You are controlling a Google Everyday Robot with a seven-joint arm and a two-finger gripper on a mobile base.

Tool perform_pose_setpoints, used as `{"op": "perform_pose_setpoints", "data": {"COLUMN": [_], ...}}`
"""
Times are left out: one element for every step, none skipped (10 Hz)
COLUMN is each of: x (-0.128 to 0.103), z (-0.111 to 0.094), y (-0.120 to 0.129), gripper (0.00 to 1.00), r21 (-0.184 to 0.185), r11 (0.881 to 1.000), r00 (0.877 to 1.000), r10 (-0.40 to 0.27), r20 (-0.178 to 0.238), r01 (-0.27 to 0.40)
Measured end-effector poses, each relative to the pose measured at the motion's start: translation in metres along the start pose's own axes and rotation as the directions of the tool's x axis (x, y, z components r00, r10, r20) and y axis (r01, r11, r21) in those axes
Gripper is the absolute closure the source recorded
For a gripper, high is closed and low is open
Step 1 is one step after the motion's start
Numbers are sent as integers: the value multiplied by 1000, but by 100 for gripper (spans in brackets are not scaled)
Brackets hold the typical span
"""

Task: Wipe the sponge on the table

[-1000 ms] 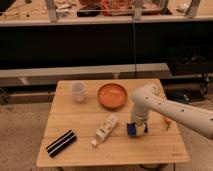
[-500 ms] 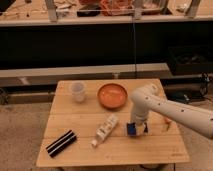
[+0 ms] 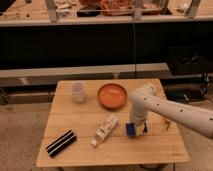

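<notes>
Currently the end effector [image 3: 136, 126] is pointing down directly over the sponge [image 3: 132, 131], gripping it. The sponge is resting on the desk [image 3: 80, 117], right front part, just right of the white bottle [image 3: 104, 130] and nearer the front edge than the orange bowl [image 3: 112, 95].

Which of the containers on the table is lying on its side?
The white bottle, lying flat just left of the pincer, which is down at the sponge. The cup and orange bowl stand upright.
</notes>
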Motion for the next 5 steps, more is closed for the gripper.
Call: {"op": "perform_pose_setpoints", "data": {"x": [-1, -1, 3, 8, 12], "z": [0, -1, -3, -6, -9], "y": [-2, -10, -13, -19, -26], "gripper": [96, 96, 96, 96, 96], "r21": [1, 30, 46, 72, 95], "r11": [1000, 999, 999, 997, 995], "r00": [1000, 999, 998, 996, 993], "r10": [-4, -17, -22, -27, -33], "r20": [7, 40, 63, 90, 110], "r01": [4, 16, 19, 21, 22]}}
